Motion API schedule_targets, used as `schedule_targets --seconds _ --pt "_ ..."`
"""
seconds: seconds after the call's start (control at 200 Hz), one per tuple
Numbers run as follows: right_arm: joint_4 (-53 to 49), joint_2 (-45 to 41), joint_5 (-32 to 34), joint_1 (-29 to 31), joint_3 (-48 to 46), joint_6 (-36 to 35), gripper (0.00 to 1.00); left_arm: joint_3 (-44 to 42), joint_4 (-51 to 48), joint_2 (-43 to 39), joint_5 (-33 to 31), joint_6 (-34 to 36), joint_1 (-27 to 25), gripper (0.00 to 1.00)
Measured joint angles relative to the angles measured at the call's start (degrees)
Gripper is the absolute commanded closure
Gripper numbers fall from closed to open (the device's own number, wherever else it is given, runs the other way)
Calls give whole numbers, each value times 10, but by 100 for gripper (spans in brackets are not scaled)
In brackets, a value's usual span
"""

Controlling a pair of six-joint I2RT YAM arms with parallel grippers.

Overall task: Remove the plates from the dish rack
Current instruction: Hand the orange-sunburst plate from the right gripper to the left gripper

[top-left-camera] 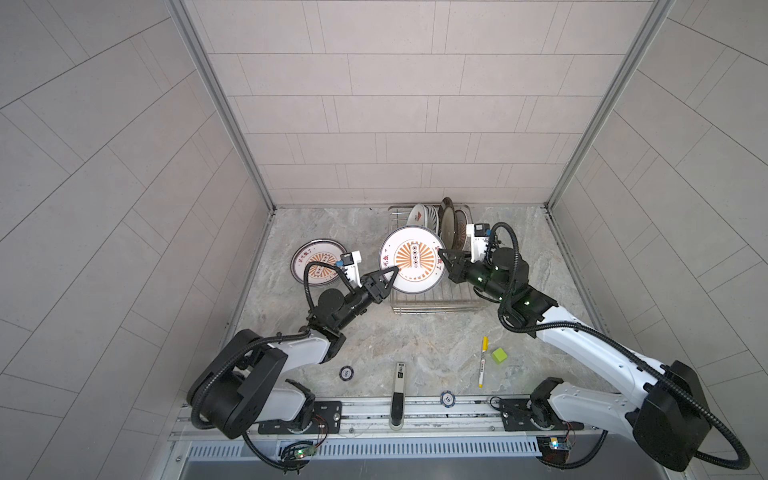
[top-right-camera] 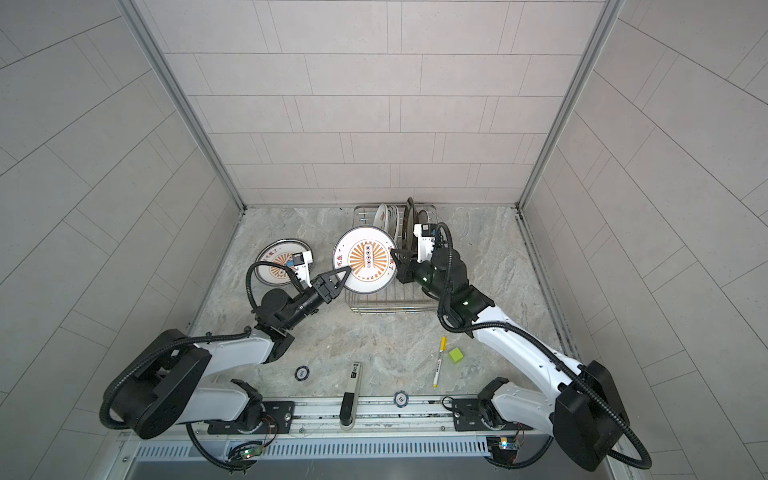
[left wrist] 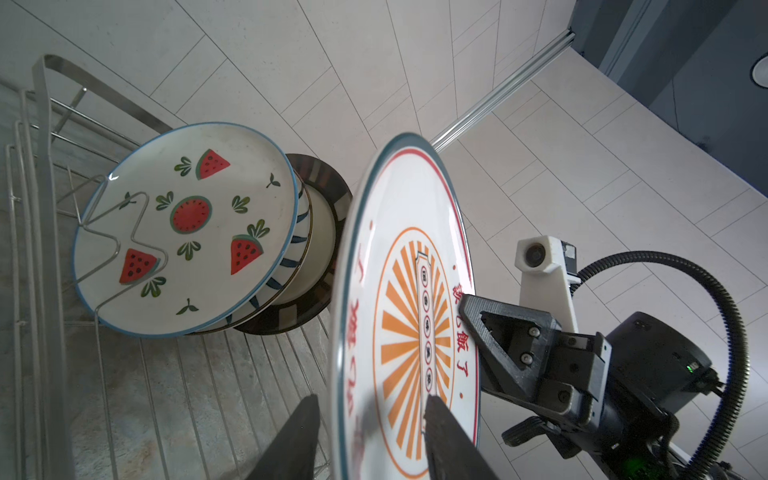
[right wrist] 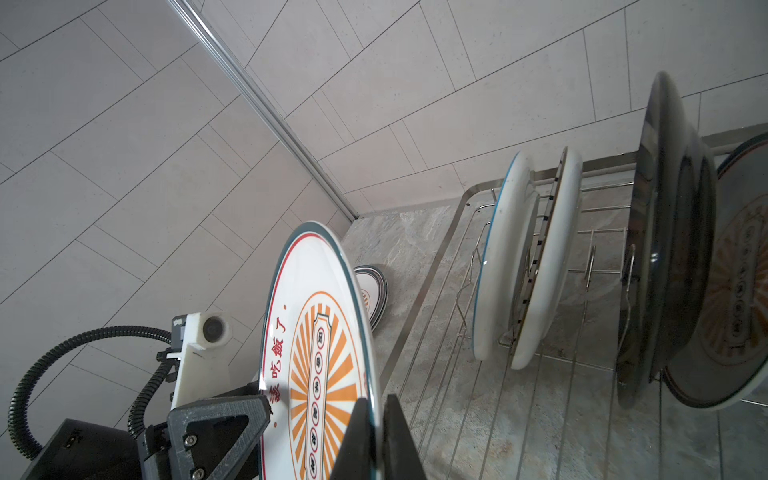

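Observation:
A white plate with an orange sunburst [top-left-camera: 411,259] [top-right-camera: 365,259] hangs upright above the dish rack [top-left-camera: 432,305] [top-right-camera: 386,307]. My right gripper [top-left-camera: 441,252] [right wrist: 376,399] is shut on its right rim. My left gripper [top-left-camera: 395,272] [left wrist: 370,399] is open, with its jaws on either side of the plate's left rim and a gap still showing at the back. In the rack stand a watermelon plate [left wrist: 187,228], a navy-striped one behind it and a brown-rimmed plate [left wrist: 320,199] [top-left-camera: 448,226]. Another sunburst plate [top-left-camera: 318,262] [top-right-camera: 282,262] lies on the table left of the rack.
A yellow pen [top-left-camera: 482,361] and a green cube [top-left-camera: 499,355] lie near the front right. Two poker chips [top-left-camera: 345,372] [top-left-camera: 447,399] and a black-and-white tool [top-left-camera: 398,390] sit by the front rail. Tiled walls enclose the table on three sides.

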Motion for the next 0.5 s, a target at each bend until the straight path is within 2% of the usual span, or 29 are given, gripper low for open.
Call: schedule_targets --seconds 0.5 --pt "21 32 -24 -1 0 1 99 0 -8 15 9 -26 1 77"
